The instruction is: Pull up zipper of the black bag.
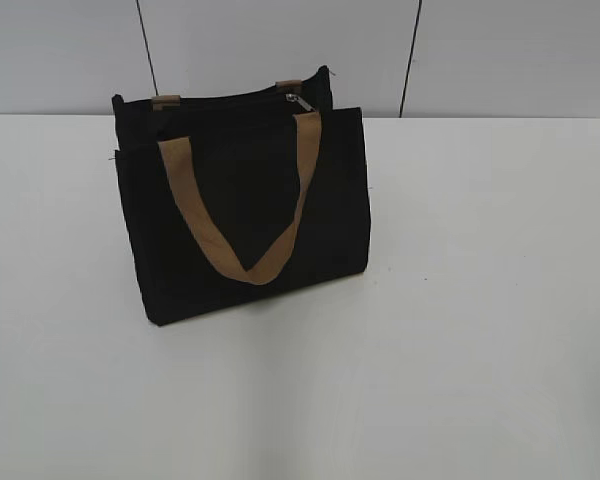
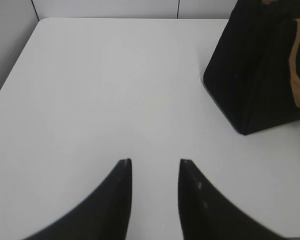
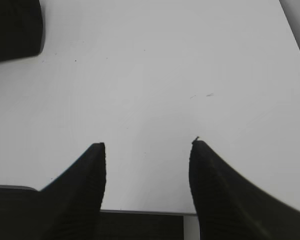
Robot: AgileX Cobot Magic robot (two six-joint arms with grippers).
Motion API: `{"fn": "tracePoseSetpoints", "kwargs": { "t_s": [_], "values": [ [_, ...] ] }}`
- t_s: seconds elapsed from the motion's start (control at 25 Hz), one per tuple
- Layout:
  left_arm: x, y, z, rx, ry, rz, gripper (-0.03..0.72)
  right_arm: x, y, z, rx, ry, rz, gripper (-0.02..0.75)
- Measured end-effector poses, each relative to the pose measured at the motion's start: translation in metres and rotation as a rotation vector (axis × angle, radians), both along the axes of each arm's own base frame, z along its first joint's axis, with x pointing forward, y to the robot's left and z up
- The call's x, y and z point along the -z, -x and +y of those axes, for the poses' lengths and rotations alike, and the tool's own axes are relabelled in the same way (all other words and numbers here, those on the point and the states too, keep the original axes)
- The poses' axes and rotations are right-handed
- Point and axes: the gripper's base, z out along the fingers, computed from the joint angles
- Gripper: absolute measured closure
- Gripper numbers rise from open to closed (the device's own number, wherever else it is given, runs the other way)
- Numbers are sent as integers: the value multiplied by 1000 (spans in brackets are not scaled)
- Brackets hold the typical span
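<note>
1. Up at the top edge of the black bag (image 1: 242,215), the zipper (image 1: 298,100) shows as a small silver slider toward the right end of the zip line, just above where the front tan handle's (image 1: 242,250) right leg meets the bag.
2. That bag stands upright on the white table (image 1: 480,350), left of centre and toward the far side in the exterior view, close to the grey wall panels (image 1: 280,45) behind.
3. Its front handle hangs down over the front pocket panel in a V shape; the short brown ends of the rear handle (image 1: 166,102) peek above the top edge.
4. Left gripper (image 2: 154,162): its two dark fingers are parted with bare table showing between them, holding nothing. It sits well above the table, left of the bag, whose black side (image 2: 260,70) fills the upper right corner of the left wrist view, well apart from the fingertips.
5. Right gripper (image 3: 147,145): fingers spread wide, empty, above the near edge of the table. A black corner of the bag (image 3: 15,27) appears at the far left of the right wrist view, well away.
</note>
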Motion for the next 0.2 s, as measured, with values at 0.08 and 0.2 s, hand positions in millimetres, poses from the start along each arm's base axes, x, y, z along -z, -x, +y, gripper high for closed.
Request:
{"fn": "tracePoseSetpoints", "kwargs": {
  "t_s": [0.08,0.2],
  "values": [
    [0,0,0,0,0,0,451,0,0,0,0,0,0,329],
    [0,0,0,0,0,0,451,0,0,0,0,0,0,329]
  ]
}}
